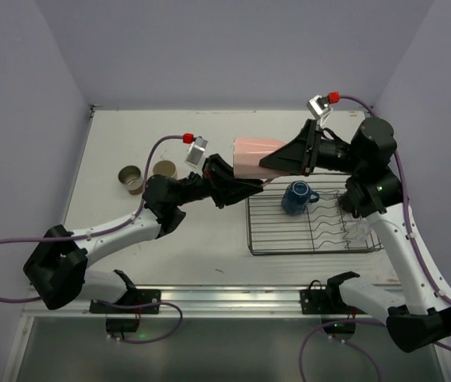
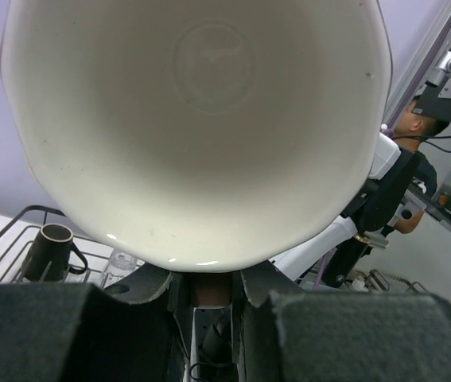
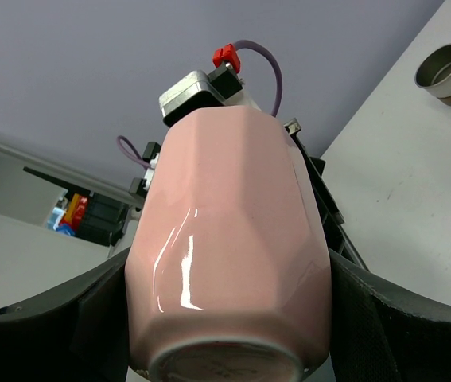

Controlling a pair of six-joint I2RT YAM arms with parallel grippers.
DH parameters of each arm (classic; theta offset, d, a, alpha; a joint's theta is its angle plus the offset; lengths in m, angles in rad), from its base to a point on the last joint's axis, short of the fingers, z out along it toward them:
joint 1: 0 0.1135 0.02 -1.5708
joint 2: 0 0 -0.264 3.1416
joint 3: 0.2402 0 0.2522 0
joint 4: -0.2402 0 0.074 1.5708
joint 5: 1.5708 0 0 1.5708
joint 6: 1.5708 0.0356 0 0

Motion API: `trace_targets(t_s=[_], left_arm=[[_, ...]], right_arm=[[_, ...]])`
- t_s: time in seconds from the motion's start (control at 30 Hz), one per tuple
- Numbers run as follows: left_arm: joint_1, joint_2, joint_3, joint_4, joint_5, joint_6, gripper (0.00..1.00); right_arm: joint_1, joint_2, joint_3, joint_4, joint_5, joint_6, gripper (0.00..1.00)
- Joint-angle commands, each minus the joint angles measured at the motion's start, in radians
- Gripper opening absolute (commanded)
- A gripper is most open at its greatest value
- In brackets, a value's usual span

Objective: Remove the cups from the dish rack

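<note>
Top external view, starting at the left: two beige cups (image 1: 147, 174) sit upright on the table (image 1: 130, 231), side by side and well apart from the rack. They look like stubby round ceramic cups with dark insides.

Moving in, the left gripper (image 1: 245, 183) reaches up to the pink cup (image 1: 253, 151). The left wrist view looks straight into the cup's smooth, cream-glazed bowl. Below the rim the jaws are pinched narrow on something in shadow. It is probably the handle, but I cannot be sure.

The pink cup lies on its side in the air between the two arms, just beyond the rack's far left corner. Its walls are faceted rather than round, with a glossy glaze that throws a bright streak, and its foot ring is bare. I judge it rigid, brittle and slick, with modest weight. A grip across two opposite flat facets should hold best. A hold on the handle alone could let it swing.

The right gripper (image 1: 277, 161) has its padded fingers spread wide around the body near the base, touching both sides. Both grippers are on one cup, so this looks like a hand-over, and the main risk is a drop.

Further right, the blue cup (image 1: 297, 196) stands inside the dish rack (image 1: 289, 243), which is thin dark wire with wavy slots. The left wrist view also shows a dark brown cup (image 2: 50, 251) upright on the rack.
</note>
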Motion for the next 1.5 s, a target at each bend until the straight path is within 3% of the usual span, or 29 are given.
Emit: trace_targets(t_s=[0.0, 0.2, 0.4, 0.6, 0.8, 0.93, 1.07, 1.1, 1.17, 1.2, 1.3, 1.47], left_arm=[[0.001, -0.064, 0.002, 0.155, -0.084, 0.07, 0.11], [0.001, -0.078, -0.029, 0.197, -0.11, 0.097, 0.18], [0.001, -0.084, -0.039, 0.231, -0.107, 0.102, 0.41], [0.001, -0.08, -0.032, 0.226, -0.107, 0.099, 0.42], [0.001, -0.074, -0.024, 0.232, -0.12, 0.087, 0.3], [0.001, -0.074, -0.012, 0.208, -0.127, 0.074, 0.0], [0.001, -0.093, -0.01, 0.14, -0.158, 0.076, 0.0], [0.001, -0.097, -0.01, 0.117, -0.164, 0.083, 0.0], [0.001, -0.104, -0.009, 0.064, -0.164, 0.1, 0.0], [0.001, -0.115, -0.009, 0.041, -0.163, 0.108, 0.0], [0.004, -0.144, -0.027, -0.003, -0.163, 0.122, 0.0], [0.042, -0.227, -0.041, -0.113, -0.156, 0.14, 0.0]], right_arm=[[-0.002, -0.013, -0.024, 0.032, -0.032, 0.065, 0.0], [-0.002, -0.023, -0.049, 0.076, -0.029, 0.113, 0.0], [-0.001, -0.017, -0.053, 0.087, -0.029, 0.122, 0.0], [0.004, -0.014, -0.049, 0.084, -0.016, 0.122, 0.0], [0.014, -0.008, -0.046, 0.089, -0.013, 0.118, 0.0], [0.016, -0.006, -0.04, 0.073, -0.016, 0.101, 0.0], [0.014, 0.0, -0.003, -0.025, -0.006, 0.001, 0.0], [0.014, 0.001, 0.013, -0.043, -0.009, -0.019, 0.05], [0.014, 0.004, 0.022, -0.083, -0.002, -0.068, 0.26], [0.014, 0.001, 0.022, -0.089, -0.002, -0.08, 0.5], [0.014, -0.008, 0.011, -0.085, -0.01, -0.112, 0.99], [0.007, -0.003, 0.0, -0.086, -0.048, -0.148, 0.99]])
